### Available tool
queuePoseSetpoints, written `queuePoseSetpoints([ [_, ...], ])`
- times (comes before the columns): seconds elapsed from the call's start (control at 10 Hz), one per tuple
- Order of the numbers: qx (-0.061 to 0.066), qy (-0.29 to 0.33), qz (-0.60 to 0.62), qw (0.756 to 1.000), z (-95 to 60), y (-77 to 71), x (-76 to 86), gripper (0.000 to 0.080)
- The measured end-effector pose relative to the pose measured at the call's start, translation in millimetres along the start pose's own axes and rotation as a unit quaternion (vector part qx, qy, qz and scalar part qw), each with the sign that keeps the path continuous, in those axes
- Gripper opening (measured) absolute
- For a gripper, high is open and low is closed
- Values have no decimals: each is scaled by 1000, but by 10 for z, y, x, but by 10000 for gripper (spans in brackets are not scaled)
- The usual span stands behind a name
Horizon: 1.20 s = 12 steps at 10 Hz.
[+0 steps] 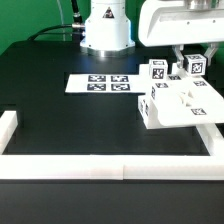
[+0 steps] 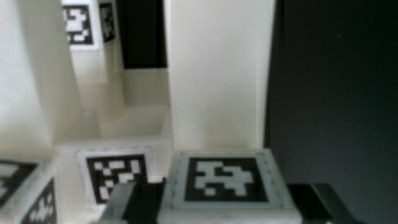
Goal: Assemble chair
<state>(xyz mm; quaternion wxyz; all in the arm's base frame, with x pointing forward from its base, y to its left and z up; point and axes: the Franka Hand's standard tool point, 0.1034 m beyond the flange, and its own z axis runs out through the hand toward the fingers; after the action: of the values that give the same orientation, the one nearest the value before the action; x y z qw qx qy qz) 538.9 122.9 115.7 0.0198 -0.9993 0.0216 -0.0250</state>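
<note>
The partly joined white chair point(image 1: 172, 104) lies on the black table at the exterior view's right, as chunky plates and bars with square tags. My gripper point(image 1: 195, 68) hangs over its far right end, shut on a small white tagged cube there. In the wrist view this cube's tagged top point(image 2: 222, 180) sits between the two dark fingers point(image 2: 317, 203), and my gripper point(image 2: 226, 204) clamps it from both sides. Another upright tagged piece point(image 1: 157, 70) stands just to the exterior view's left. White chair plates point(image 2: 214, 80) stretch out beyond the held cube.
The marker board point(image 1: 100, 83) lies flat mid-table, near the robot's base point(image 1: 105, 30). Long white border rails run along the front point(image 1: 100, 169), the left point(image 1: 8, 128) and the right point(image 1: 215, 140) of the work area.
</note>
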Motion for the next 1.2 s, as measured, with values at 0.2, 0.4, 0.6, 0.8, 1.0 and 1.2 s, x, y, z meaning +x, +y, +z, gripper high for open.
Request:
queuePoseSetpoints([
  [0.2,0,0,59,998,0,-4,-1,282],
  [0.4,1,0,122,993,0,-8,-2,282],
  [0.6,3,-1,176,984,0,-16,-4,282],
  [0.8,4,-1,236,972,1,-22,-6,284],
  [1.0,6,-3,298,955,1,-34,-9,284],
  [1.2,8,-4,353,936,1,-43,-11,284],
])
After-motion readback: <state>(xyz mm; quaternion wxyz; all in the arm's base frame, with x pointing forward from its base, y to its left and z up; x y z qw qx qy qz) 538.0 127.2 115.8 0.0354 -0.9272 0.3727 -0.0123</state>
